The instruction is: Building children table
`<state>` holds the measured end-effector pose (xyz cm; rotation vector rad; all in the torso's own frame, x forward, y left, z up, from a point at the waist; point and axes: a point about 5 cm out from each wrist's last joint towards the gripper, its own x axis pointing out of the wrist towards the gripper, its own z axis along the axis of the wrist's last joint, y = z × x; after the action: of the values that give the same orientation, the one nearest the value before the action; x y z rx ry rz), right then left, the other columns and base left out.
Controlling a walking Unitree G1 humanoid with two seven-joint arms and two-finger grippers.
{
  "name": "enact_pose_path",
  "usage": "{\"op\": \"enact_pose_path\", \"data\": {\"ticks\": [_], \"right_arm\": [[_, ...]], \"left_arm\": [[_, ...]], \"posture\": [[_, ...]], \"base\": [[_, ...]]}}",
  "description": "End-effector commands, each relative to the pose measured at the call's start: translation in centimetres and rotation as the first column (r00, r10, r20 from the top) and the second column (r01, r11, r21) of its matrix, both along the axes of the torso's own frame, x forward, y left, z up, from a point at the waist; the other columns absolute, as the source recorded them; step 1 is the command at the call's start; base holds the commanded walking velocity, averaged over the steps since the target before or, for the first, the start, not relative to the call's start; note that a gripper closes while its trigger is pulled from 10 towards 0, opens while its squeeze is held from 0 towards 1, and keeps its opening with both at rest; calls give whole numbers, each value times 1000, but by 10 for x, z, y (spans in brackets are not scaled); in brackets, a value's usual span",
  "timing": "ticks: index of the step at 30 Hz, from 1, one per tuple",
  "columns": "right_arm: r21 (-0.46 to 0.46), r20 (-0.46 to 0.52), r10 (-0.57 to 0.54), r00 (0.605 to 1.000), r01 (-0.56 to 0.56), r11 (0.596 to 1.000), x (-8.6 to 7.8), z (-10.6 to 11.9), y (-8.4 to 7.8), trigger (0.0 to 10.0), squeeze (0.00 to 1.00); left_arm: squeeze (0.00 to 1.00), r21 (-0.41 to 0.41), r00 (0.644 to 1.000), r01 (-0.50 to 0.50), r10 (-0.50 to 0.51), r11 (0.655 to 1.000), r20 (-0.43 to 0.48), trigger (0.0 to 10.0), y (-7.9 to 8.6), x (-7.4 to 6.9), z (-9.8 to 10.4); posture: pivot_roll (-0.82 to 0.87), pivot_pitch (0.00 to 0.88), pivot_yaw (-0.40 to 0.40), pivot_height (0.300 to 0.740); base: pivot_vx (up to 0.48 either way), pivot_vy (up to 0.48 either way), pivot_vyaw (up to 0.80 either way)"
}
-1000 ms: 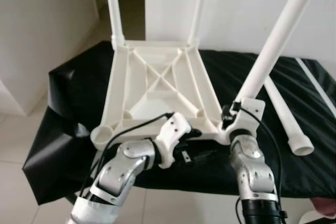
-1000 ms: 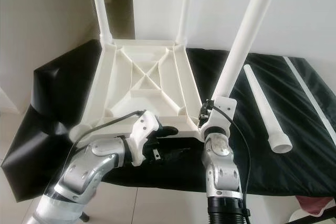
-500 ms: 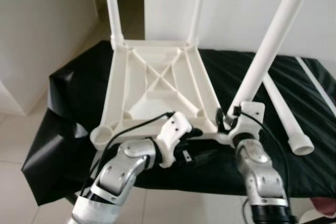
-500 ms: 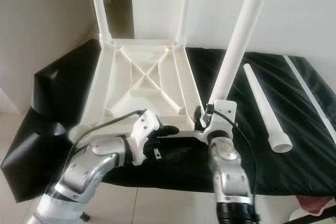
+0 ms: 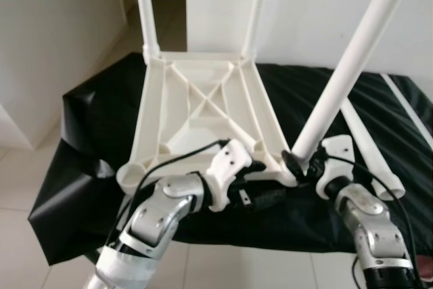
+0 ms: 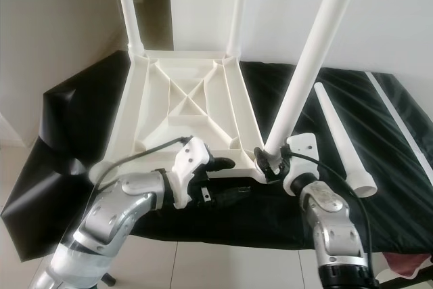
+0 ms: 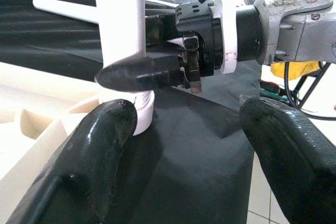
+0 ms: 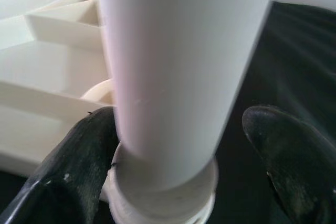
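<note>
Right gripper (image 6: 270, 160) at the base of a table leg (image 6: 311, 65); left gripper (image 6: 226, 181) spread open beside it.

Your right wrist view showed the leg between the two fingers (image 8: 73, 171), which stood apart on either side of it at its socket collar; you could not tell whether they pressed on it. Your left wrist view showed what the head views hid: the left fingers (image 7: 105, 145) wide apart, empty, with the right gripper beyond them. The upturned white table top (image 5: 203, 106) lay past both fingertips on a black sheet (image 5: 95, 120), a loose leg (image 6: 345, 147) beside it; white walls and pale tile floor (image 5: 27, 187) surrounded the work.
</note>
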<state>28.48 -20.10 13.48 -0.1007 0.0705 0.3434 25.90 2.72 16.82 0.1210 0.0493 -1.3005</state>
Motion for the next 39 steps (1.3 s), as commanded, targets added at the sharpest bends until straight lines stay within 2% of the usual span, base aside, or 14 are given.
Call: {"op": "enact_pose_path", "data": {"ticks": [1, 7, 14, 15, 18, 19, 24, 31, 32, 33, 34, 36, 38, 39], "right_arm": [[-14, 12, 74, 997, -74, 997, 4, 2, 3, 10000, 0], [-49, 26, 195, 981, -193, 980, 20, 10, 10, 10000, 0], [-79, 12, 271, 963, -269, 960, 26, 8, 16, 10000, 0], [-86, 2, 275, 961, -274, 958, 27, 6, 15, 1255, 0], [-91, -9, 283, 959, -283, 955, 27, 3, 14, 1255, 0], [-89, -16, 283, 959, -283, 955, 27, 1, 13, 0, 0], [-89, -26, 284, 958, -285, 954, 25, -4, 6, 0, 0], [-49, -50, 211, 976, -213, 976, 17, -16, -5, 0, 0], [-52, -50, 196, 979, -198, 979, 16, -16, -6, 1176, 0], [-55, -50, 188, 981, -190, 980, 16, -16, -7, 1176, 0], [-58, -48, 183, 982, -186, 981, 16, -17, -7, 10000, 0], [-51, -56, 52, 997, -55, 997, 19, -18, -12, 10000, 0], [-51, -56, 52, 997, -55, 997, 19, -18, -12, 10000, 0], [-40, -56, 7, 998, -9, 999, 19, -18, -11, 10000, 0]], "left_arm": [[0, -5, 999, 21, -21, 1000, 27, 10000, -5, 2, 7], [0, -19, 999, 20, -20, 1000, 36, 10000, -7, 3, 12], [0, -20, 999, -3, 3, 1000, 35, 10000, -3, 3, 12], [0, -20, 999, -10, 11, 1000, 33, 10000, -2, 3, 11], [0, -20, 999, -18, 19, 1000, 30, 10000, -1, 3, 11], [0, -20, 999, -21, 21, 1000, 28, 10000, -1, 2, 11], [0, -25, 1000, -22, 22, 999, 17, 10000, -1, -1, 10], [0, -12, 1000, -16, 16, 1000, 6, 10000, 0, -2, 8], [0, -11, 1000, -13, 13, 1000, 7, 10000, 0, -1, 9], [0, -14, 1000, -10, 11, 1000, 8, 10000, 1, -1, 9], [0, -15, 1000, -9, 9, 1000, 9, 10000, 1, -1, 10], [0, -8, 1000, -23, 23, 1000, 17, 10000, 1, 2, 9], [0, -8, 1000, -23, 23, 1000, 17, 10000, 1, 2, 9], [0, -16, 999, -37, 37, 999, 17, 10000, 1, 5, 10]], "posture": [[45, 0, -64, 740], [51, 0, -68, 740], [75, 0, -76, 740], [86, 0, -81, 740], [86, 0, -81, 740], [93, 0, -78, 740], [95, 0, -74, 740], [81, 0, -50, 740], [80, 0, -48, 740], [80, 0, -48, 740], [80, 0, -48, 740], [56, 0, -43, 740], [56, 0, -43, 740], [56, 0, -43, 740]], "base": [[0, 0, 0], [0, 0, 0], [0, 0, 0], [0, 0, 0], [0, 0, 0], [0, 0, 0], [0, 0, 0], [0, 0, 0], [0, 0, 0], [0, 0, 0], [0, 0, 0], [0, 0, 0], [0, 0, 0], [0, 0, 0]]}}
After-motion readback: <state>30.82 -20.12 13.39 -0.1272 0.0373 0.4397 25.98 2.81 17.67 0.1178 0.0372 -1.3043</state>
